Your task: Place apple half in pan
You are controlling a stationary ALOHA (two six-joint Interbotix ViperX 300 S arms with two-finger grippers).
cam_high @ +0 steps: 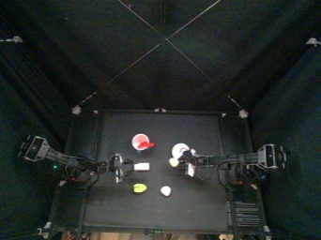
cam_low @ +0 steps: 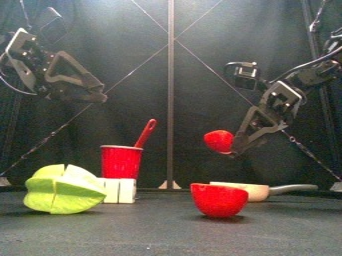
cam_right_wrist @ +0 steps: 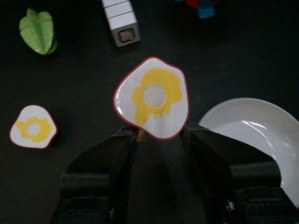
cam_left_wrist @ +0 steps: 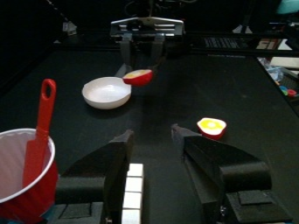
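- Right gripper (cam_right_wrist: 158, 133) jaws clenched on the apple half (cam_right_wrist: 152, 94), pinching its lower edge; cut face points at the wrist camera.
- Apple half look: red skin rim, pale cream flesh, yellow lobed core patch in the middle. From the front it reads as a red rounded lump (cam_low: 218, 141) in the air, clear of the table.
- Position: lifted, just beside the pan (cam_right_wrist: 253, 131) and near its rim, not inside it. Pan is a shallow round white dish with a pale handle running out to the right in the front view.
- Second apple half (cam_right_wrist: 33, 127) lies on the table cut face up, same red rim and yellow centre, apart from the held one. Front view: it sits nearest the camera and hides part of the pan (cam_low: 267, 190) behind it.
- Left gripper (cam_left_wrist: 152, 140) jaws released, nothing between them, raised off the table on the left side.
- By the left jaws: white block (cam_left_wrist: 132, 188), segmented, on the table just below them.
- Red cup (cam_left_wrist: 24, 171) with a red spoon (cam_left_wrist: 45, 118) standing in it, beside the white block.
- Yellow-green piece (cam_low: 60, 190) on the table's front left, touching or just in front of the white block; can't tell which.
- Between held half and pan: nothing in the way.
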